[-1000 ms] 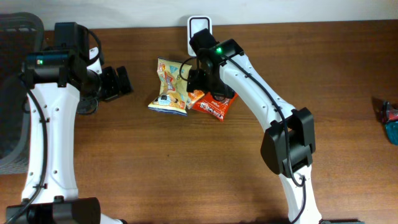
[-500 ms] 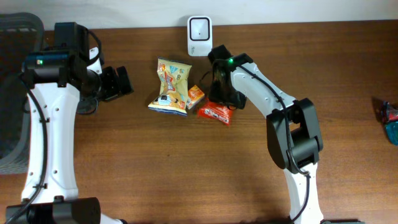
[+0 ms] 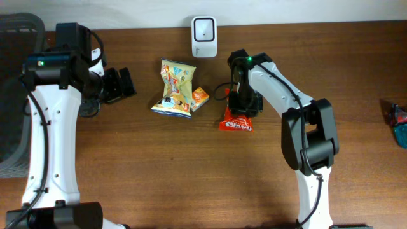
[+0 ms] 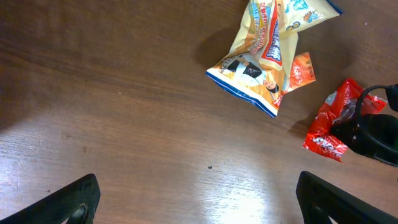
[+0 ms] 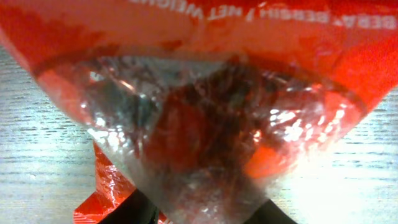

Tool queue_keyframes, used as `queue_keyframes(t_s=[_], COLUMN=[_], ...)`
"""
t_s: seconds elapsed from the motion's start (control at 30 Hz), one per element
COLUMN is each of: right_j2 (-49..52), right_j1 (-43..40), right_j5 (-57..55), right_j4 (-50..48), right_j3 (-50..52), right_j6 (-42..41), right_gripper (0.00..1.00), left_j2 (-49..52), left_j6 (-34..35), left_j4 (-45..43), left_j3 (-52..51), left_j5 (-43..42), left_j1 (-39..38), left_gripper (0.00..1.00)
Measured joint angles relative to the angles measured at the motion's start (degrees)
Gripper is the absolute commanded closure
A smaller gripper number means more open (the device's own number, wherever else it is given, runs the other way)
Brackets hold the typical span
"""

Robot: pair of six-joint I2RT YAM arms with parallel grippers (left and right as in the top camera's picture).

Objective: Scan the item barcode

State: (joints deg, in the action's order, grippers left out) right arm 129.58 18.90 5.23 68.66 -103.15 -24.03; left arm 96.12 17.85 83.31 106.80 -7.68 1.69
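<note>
While the left tool (image 3: 123, 84) hangs wide apart, the right tool (image 3: 242, 107) is clamped on the red snack bag (image 3: 236, 123).

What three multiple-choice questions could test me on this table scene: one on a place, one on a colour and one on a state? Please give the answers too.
1. Where does the white scanner stand?
A. at the far edge of the table
B. under the yellow bag
C. between the left fingers

2. What colour is the packet at the tip of the right arm?
A. blue
B. red
C. green

3. How do the left fingers stand?
A. shut on the scanner
B. shut on a bag
C. wide open, holding nothing

Answers:
1 A: the overhead view shows it by the table's far edge.
2 B: the overhead and left wrist views both show it red.
3 C: the left wrist view shows the fingers far apart with only bare table between them.
</note>
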Motion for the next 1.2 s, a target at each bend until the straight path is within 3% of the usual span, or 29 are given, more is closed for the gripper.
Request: queue_keyframes(t_s=[0.07, 0.27, 0.4, 0.43, 0.47, 0.5, 0.57, 0.73, 0.83, 0.9, 1.03, 1.2], right_j2=[-0.5, 0.61, 0.63, 0.63, 0.63, 0.63, 0.63, 0.72, 0.94, 0.98, 0.35, 0.37], right_j1=[-0.02, -1.97, -6.16, -7.04, -7.63, -7.87, -7.02, 1.62, 5.27, 5.25, 5.05, -0.46], right_j5=[0.28, 2.29, 18.67, 20.13, 20.57, 20.52, 18.36, 6.93, -0.59, -2.47, -3.26, 8.07], right_j4=[0.31, 8.5, 8.72, 8.87, 9.16, 9.66, 10.23, 5.4, 1.05, -3.19, -5.16, 0.79], right_j3=[0.0, -10.25, -13.7, -13.7, -13.7, -13.7, -13.68, -8.24, -2.56, 0.59, 1.97, -2.05], right_j6=[-0.02, 0.17, 8.79, 9.55, 9.9, 10.45, 10.14, 1.68, -7.32, -9.77, -10.8, -4.39], right_gripper=[0.96, 0.96, 0.94, 0.77, 0.51, 0.36, 0.18, 0.15, 0.2, 0.53, 0.96, 0.96], left_j2=[0.0, 0.0, 0.0, 0.0, 0.0, 0.0, 0.0, 0.0, 0.0, 0.0, 0.0, 0.0], left_j6=[0.02, 0.0, 0.0, 0.02, 0.02, 0.02, 0.0, 0.02, 0.02, 0.0, 0.0, 0.02], left_j4=[-0.02, 0.02, 0.02, 0.02, 0.02, 0.02, 0.0, -0.04, 0.0, -0.04, 0.02, -0.04], left_j3=[0.0, 0.0, 0.0, 0.0, 0.0, 0.0, 0.0, 0.0, 0.0, 0.0, 0.0, 0.0], left_j5=[0.0, 0.0, 0.0, 0.0, 0.0, 0.0, 0.0, 0.0, 0.0, 0.0, 0.0, 0.0], left_j1=[0.0, 0.0, 0.0, 0.0, 0.0, 0.0, 0.0, 0.0, 0.0, 0.0, 0.0, 0.0], left_gripper=[0.01, 0.01, 0.01, 0.01, 0.01, 0.01, 0.01, 0.01, 0.01, 0.01, 0.01, 0.01])
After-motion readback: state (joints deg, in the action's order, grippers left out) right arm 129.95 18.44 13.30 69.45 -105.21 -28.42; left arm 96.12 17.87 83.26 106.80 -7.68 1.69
